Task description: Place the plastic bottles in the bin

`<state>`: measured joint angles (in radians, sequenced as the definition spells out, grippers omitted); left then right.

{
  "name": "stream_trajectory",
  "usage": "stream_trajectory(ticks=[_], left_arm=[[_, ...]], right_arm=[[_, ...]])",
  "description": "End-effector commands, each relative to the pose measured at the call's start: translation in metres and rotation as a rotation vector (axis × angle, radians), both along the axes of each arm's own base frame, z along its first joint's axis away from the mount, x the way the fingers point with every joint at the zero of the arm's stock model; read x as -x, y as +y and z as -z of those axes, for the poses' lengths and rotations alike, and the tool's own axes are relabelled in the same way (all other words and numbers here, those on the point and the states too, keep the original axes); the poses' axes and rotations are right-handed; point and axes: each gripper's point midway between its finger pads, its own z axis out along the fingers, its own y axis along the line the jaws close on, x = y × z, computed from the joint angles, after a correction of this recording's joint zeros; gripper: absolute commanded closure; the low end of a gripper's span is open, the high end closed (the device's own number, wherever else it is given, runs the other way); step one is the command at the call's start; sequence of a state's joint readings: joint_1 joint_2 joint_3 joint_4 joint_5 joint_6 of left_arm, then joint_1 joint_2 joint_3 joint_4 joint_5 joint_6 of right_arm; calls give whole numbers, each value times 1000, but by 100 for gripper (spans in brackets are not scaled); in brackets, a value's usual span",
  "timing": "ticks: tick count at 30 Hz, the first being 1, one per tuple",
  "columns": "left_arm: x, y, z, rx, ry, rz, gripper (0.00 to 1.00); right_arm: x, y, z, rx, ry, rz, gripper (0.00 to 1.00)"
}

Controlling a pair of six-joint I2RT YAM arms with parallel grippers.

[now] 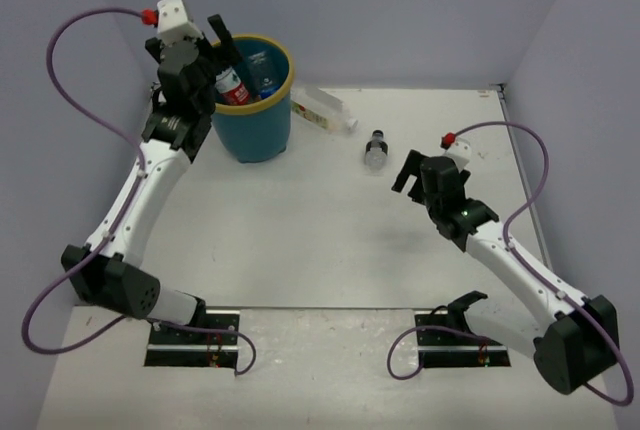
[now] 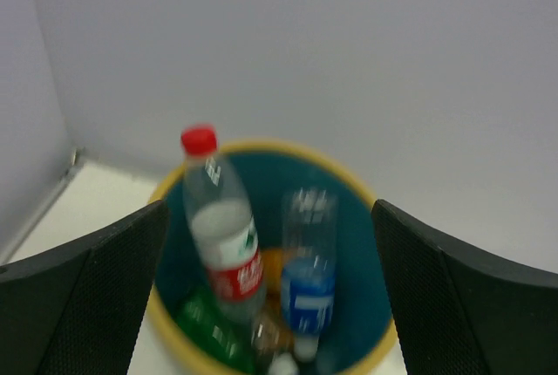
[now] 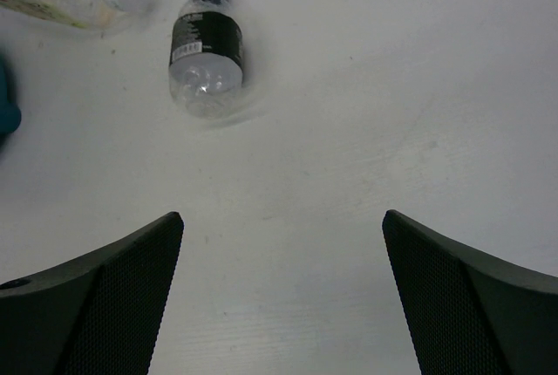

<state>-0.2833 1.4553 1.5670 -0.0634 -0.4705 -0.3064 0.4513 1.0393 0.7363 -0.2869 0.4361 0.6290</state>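
Far left, the left claw (image 2: 270,214) hangs spread over the bin (image 1: 255,130), several bottles (image 2: 222,235) inside; right of it a clear bottle (image 1: 325,110) and a dark-capped bottle (image 1: 376,150) lie on the bench (image 1: 300,230), for the spread right claw (image 3: 283,214) to reach next, I'd say.

The top external camera looks down from above and behind the arm bases (image 1: 195,335) over the white surface (image 1: 300,240). The left wrist camera faces closely into the round teal-blue yellow-rimmed plastic bin (image 2: 353,253) (image 1: 250,135). The right wrist camera looks closely down on the clear dark-capped plastic bottle (image 3: 207,44) (image 1: 376,148); the top view shares both.
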Motion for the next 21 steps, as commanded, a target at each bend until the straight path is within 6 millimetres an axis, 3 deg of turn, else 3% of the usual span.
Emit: stream_trajectory(ticks=[1,2,3,5,7,9,10,11,13,21], left_arm=[[60,19,93,87,223,-52,0],[70,23,85,120,200,-62,0],[80,20,119,145,263,-51,0],[99,11,150,186,307,14,0],[115,-5,163,194,341,129,0],[132,-3,195,171,436,133,0],[139,5,201,165,451,98,0],[146,12,209,165,479,56,0],[164,22,223,161,546,9,0],[187,17,203,216,468,80,0]], right_arm=[[-51,30,-24,-4,-21,-106,1],[-59,35,-23,-4,-8,-123,1],[-66,39,-19,-2,8,-145,1],[-88,47,-9,-7,52,-166,1],[-113,50,-10,10,76,-159,1],[-130,54,27,40,196,-166,1],[-141,55,22,44,208,-172,1],[-146,59,29,51,238,-185,1],[-153,65,65,65,337,-201,1],[-176,77,98,50,403,-200,1]])
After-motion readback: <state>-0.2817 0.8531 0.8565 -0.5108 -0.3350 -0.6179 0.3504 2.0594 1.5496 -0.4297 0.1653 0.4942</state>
